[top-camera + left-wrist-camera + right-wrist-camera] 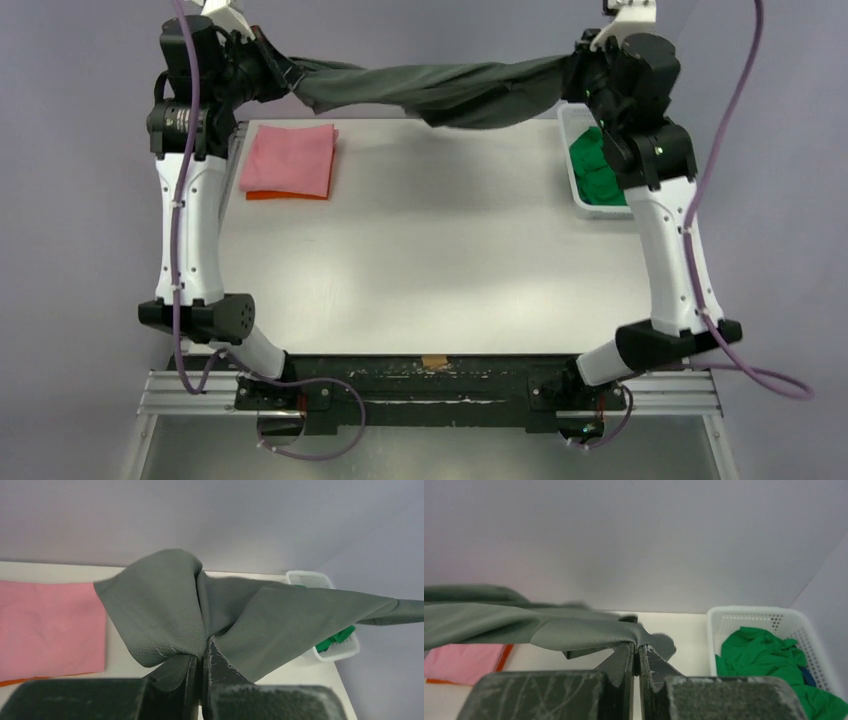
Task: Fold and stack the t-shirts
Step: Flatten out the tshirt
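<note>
Grey t-shirt [440,95] stretched aloft; pink t-shirt [290,158] folded.

Even soft light, blurred foregrounds

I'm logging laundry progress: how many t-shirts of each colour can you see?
Grey t-shirt: 1
Pink t-shirt: 1
Orange t-shirt: 1
Green t-shirt: 1
Total: 4, not counting a dark blue scrap in the basket, too hidden to identify.

- A plain lilac-grey wall [430,40] stands behind the white table's [430,270] far edge.
- An aluminium rail [190,395] runs along its near edge.
- The light is soft and even.
</note>
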`<state>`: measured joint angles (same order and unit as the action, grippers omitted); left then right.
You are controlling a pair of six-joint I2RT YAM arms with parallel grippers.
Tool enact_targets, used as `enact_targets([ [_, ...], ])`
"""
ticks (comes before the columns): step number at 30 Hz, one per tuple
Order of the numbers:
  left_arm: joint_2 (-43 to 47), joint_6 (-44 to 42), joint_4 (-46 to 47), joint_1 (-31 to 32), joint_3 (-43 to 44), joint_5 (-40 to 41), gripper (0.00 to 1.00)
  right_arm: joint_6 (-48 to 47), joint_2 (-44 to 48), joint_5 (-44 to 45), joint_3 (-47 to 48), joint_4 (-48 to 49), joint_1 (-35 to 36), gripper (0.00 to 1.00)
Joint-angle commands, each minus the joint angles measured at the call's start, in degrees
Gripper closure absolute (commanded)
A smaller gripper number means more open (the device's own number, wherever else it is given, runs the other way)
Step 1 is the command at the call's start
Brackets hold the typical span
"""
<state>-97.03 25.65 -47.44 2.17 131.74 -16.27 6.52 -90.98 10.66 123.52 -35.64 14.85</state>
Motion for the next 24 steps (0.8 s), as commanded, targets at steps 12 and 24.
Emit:
enact_targets([
  [12,22.6,8.3,12.6,0.6,-74.2,1.1,0.65,20.8,28.5,-3.8,-66.9,-8.6,-0.4,0.91],
  [24,27.4,9.8,13.6,1.8,-84.8,6.8,0.05,21.5,25.2,2.1,-72.5,-10.1,-0.4,0.15],
])
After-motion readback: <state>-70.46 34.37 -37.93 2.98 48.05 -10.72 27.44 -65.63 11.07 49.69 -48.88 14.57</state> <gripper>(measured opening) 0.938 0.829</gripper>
